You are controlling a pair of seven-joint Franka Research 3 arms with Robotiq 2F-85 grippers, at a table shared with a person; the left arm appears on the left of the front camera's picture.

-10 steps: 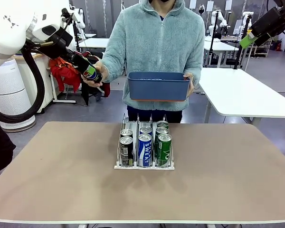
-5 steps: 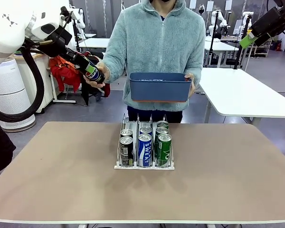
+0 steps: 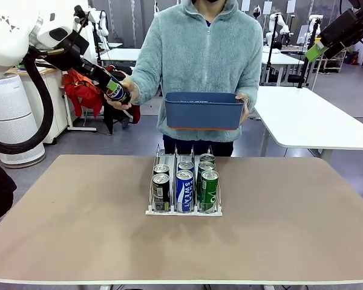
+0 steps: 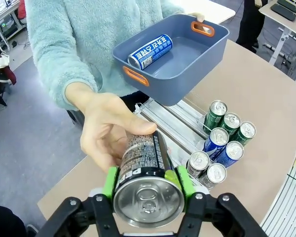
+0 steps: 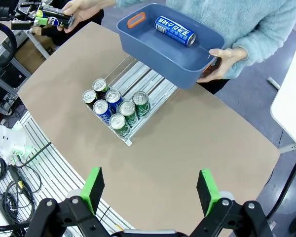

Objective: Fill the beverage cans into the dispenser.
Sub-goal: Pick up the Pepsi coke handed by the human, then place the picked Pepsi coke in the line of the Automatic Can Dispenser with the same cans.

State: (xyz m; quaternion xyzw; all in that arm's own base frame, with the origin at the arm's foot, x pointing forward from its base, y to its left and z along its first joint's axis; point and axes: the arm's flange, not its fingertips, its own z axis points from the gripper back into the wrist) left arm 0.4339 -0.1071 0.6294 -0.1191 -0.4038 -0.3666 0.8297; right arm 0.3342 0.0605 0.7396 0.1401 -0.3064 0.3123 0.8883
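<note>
My left gripper [image 3: 111,89] is raised at the far left, shut on a black Pepsi can [image 3: 115,92]. In the left wrist view its green pads [image 4: 110,183] clamp the can [image 4: 144,163] near its silver top, and the person's hand [image 4: 108,129] still wraps the can's far end. The dispenser [image 3: 184,211] stands mid-table with several cans [image 3: 184,188] in its lanes: black on the left, blue in the middle, green on the right. Another blue can [image 4: 149,51] lies in the blue bin [image 3: 202,110] in the person's other hand. My right gripper [image 5: 150,190] hangs open high over the table.
The blue bin [image 5: 158,57] hovers above the dispenser's [image 5: 129,142] far end. Bare tabletop [image 3: 78,211] lies to the left, right and front of the rack. Other tables and a white air purifier [image 3: 9,121] stand beyond the table's edges.
Hardly anything: my left gripper stays shut on the Pepsi can with the person's hand on it, shifting only slightly. The bin and right arm hold still.
</note>
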